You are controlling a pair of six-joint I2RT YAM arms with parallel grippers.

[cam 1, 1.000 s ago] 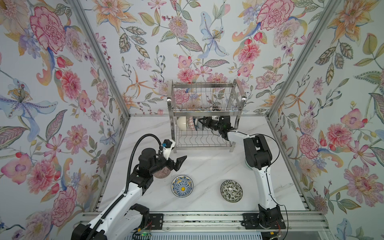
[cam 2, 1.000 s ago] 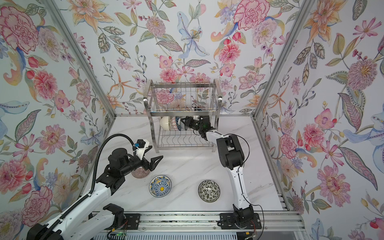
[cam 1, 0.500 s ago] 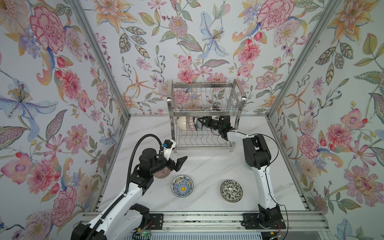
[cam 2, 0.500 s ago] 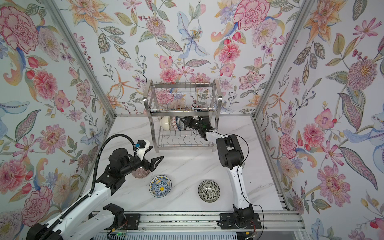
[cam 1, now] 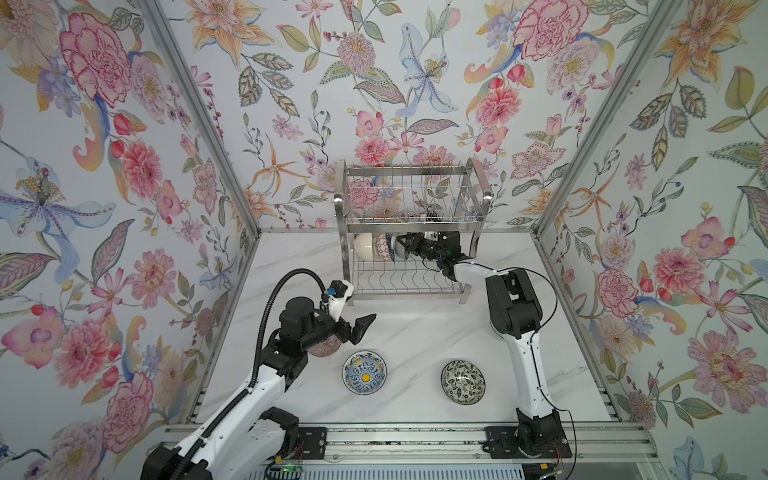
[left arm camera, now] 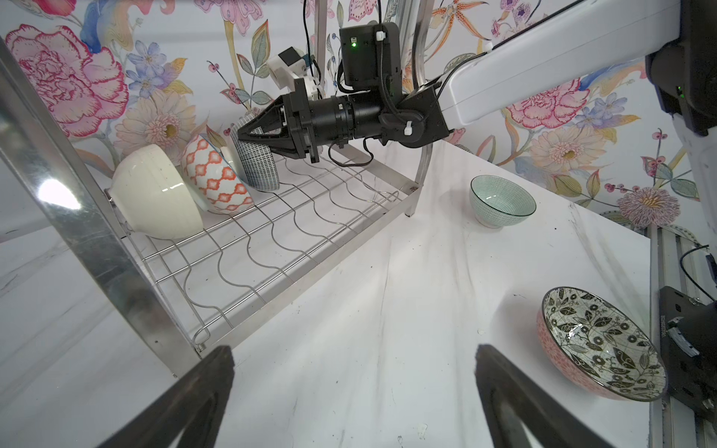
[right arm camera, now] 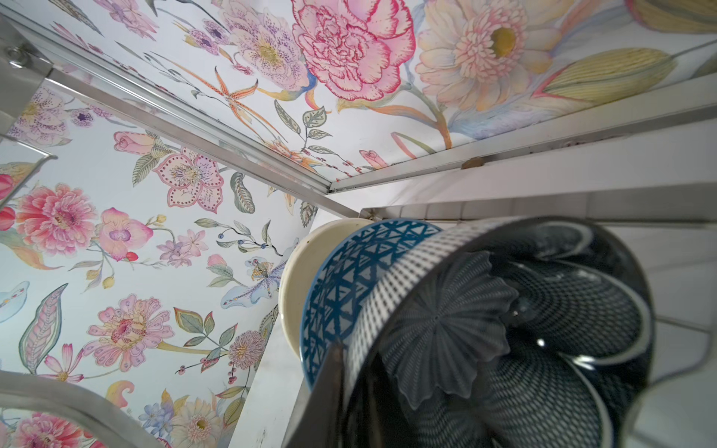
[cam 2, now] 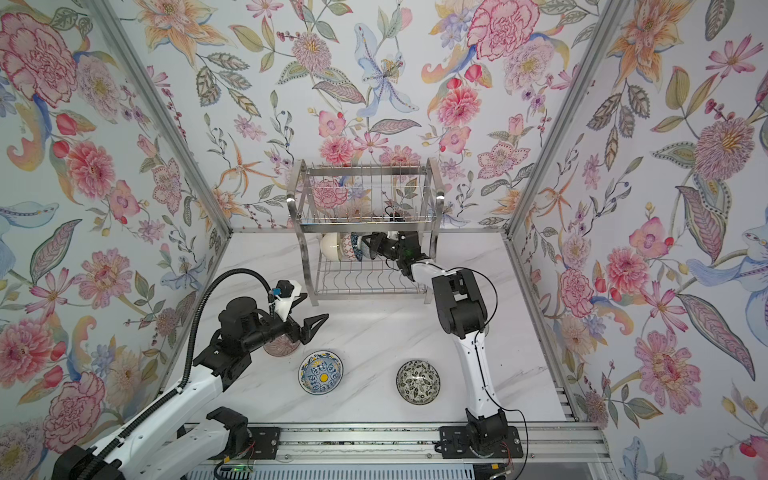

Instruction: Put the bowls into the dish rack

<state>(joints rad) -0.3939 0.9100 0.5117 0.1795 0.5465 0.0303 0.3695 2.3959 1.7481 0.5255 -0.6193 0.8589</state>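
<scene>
**Three bowls racked, four left on the table**

So, going from the left: the left pincer [left arm camera: 355, 349] hangs spread wide with nothing in it. The mauve ribbed bowl [cam 1: 328, 348] sits on the table, half hidden right under its wrist, and the yellow-centred bowl [cam 1: 364, 372] is near it, a bit to its right. Ahead of that pincer stands the dish rack [cam 1: 344, 249]. On the lower shelf the cream bowl [left arm camera: 155, 198], the blue lattice bowl [left arm camera: 213, 178] and the dark navy bowl [left arm camera: 258, 165] stand on edge in a tight row. The right pincer [left arm camera: 240, 135] reaches in there, pinched on that last bowl's rim. Back behind it, out on the table, are the pale green bowl [left arm camera: 500, 201] and the leafy black-white bowl [cam 1: 462, 381].
</scene>
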